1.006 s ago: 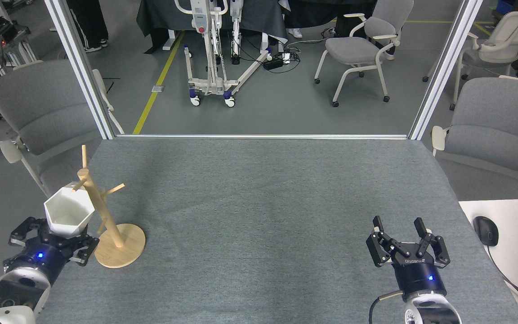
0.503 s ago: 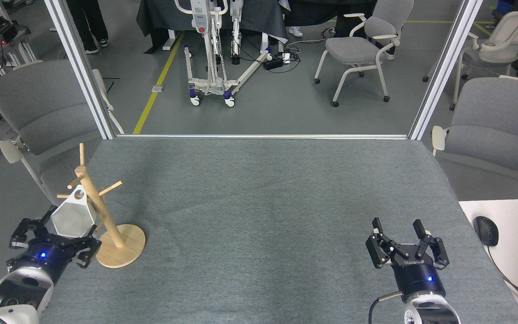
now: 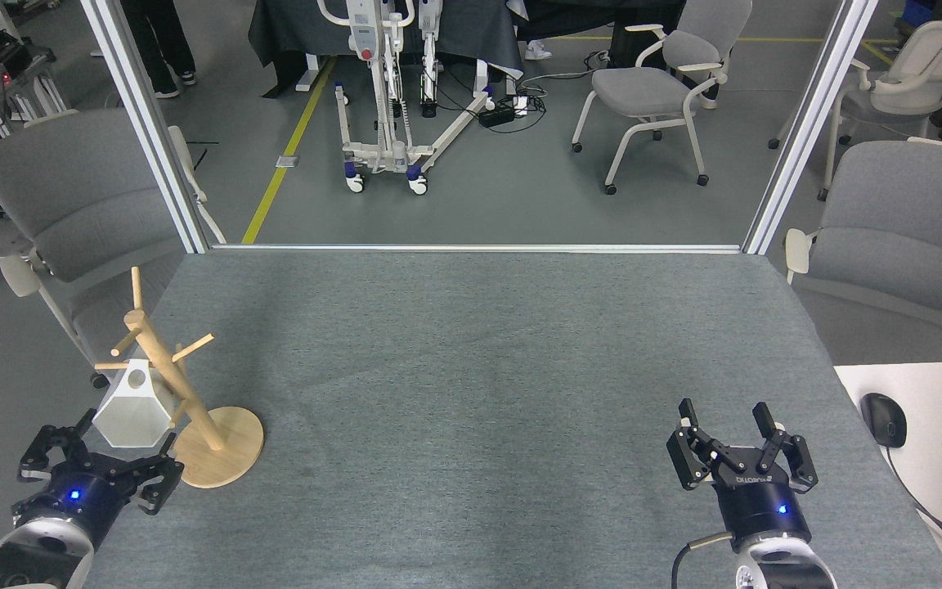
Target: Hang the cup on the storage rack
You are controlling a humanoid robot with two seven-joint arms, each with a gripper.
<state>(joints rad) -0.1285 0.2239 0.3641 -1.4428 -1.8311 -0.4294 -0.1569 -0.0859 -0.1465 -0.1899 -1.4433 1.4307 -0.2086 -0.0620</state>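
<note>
Since a second ago, the left gripper (image 3: pixel 96 462) is backing down and away toward the near-left corner of the view, and the cup (image 3: pixel 131 413) that it was carrying is now hanging free on the storage rack (image 3: pixel 181 401), which is itself leaning a little further toward 10 o'clock than it was.

Its fingers (image 3: pixel 162 483) are spreading wide and holding nothing, sitting just below the cup without touching it. From those fingers outward, the cup is dangling by its flat handle tab, whose round hole is threading over a thin peg pointing toward 9 o'clock; the faceted white body is hanging beneath, close against the slanted post. The rack's round disc base is resting on the grey surface (image 3: pixel 487 393) near its left edge.

The right gripper (image 3: pixel 739 442) is idling at about 4 o'clock of the surface, well apart from the rack, with its fingers (image 3: pixel 686 413) parted and empty.

Judging by its look, the cup is a stiff, glazed piece, probably light but slick and liable to chip if it drops. The faceted walls are offering flat faces for opposing fingers, so a hold across two opposite facets near the rim seems the safest place, leaving the tab free. The rack appears light and easily pushed or tipped, so any nudge on the cup is likely to move the whole tree. The task looks essentially done.
</note>
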